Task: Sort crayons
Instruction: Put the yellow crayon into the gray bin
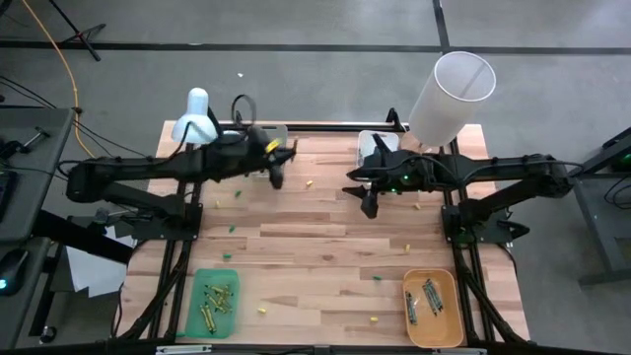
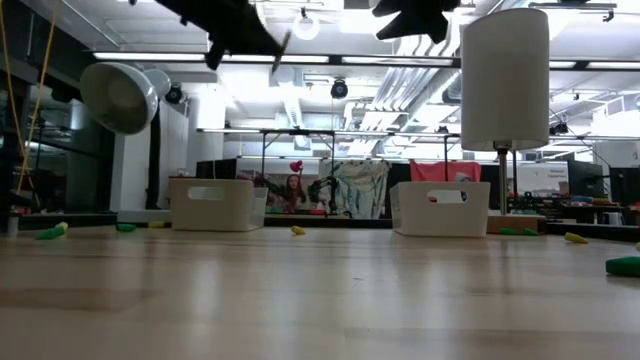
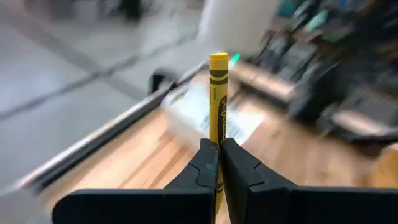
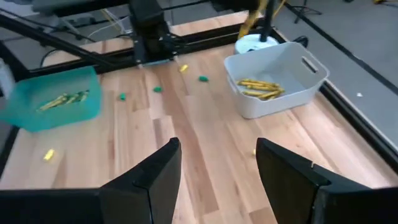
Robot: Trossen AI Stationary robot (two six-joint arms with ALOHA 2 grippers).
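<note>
One yellow crayon (image 3: 217,106) stands pinched in the left gripper (image 3: 219,163) fingers (above the far tabletop (image 1: 325,237)); the right gripper (image 4: 217,163) hangs spread, empty.

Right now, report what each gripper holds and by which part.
The left gripper is shut on a yellow paper-wrapped crayon, pinched near its lower end, the rest sticking out. The right gripper is open and holds nothing.

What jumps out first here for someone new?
The left hand, raised above the far left part of the wooden table, is clamped on a yellow wax crayon that sticks out past its fingertips. The right hand hangs open over the far right side. Near the front edge, a green plastic tray and an orange plastic tray each hold some crayons.
</note>
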